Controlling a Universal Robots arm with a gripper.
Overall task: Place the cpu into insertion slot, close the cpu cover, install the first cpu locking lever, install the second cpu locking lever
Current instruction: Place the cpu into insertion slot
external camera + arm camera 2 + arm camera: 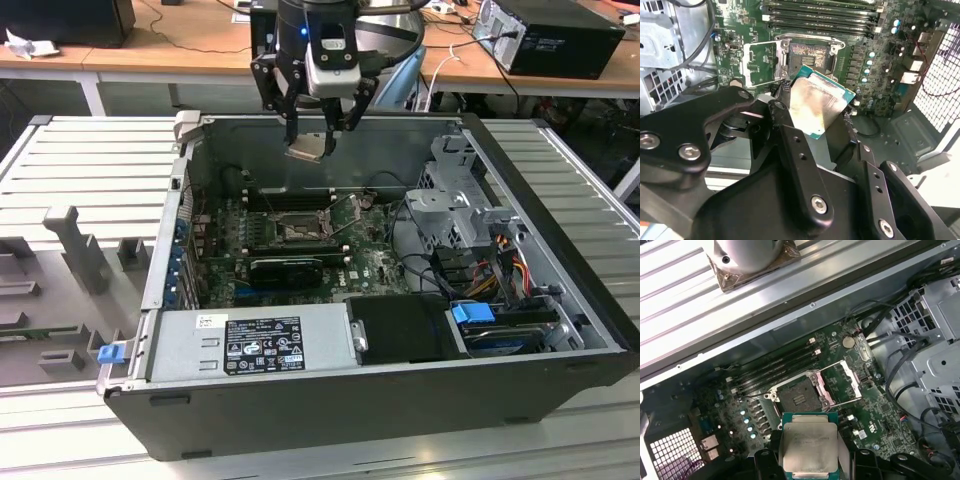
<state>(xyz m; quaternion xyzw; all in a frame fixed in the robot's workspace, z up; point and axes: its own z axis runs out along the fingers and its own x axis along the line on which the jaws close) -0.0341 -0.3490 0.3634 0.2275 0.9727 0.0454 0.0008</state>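
Cpu (809, 447) placement is not yet done, and all four steps look open.

Largest in the scene is the open computer case (300, 405), lying on its side on the counter (560, 160). The green circuit board (372, 265) lies flat on its floor. On that board sits the insertion slot (799, 399), a square black-rimmed socket with a dull brownish centre, and nothing lies in it. The cover (823, 388) is a thin metal frame with a big square window. It is swung back on its hinge and stands tilted up from the board just beside the insertion slot, touching it along one edge. So the way in is free, the cover has yet to be closed, and neither locking step looks done.

The fingers (763, 462) are clamped on the cpu, pinching it by two opposite edges. In the exterior view the chip hangs well apart from the insertion slot, raised above it at about the height of the case's open top. I judge it nearer the case's back wall than the slot is.

The chip itself is small, flat and square. Its silver-grey metal lid has a smudged, brownish sheen, and a narrow green border runs round the lid. In the exterior view it sits slightly tilted between the fingers. Its underside is hidden.
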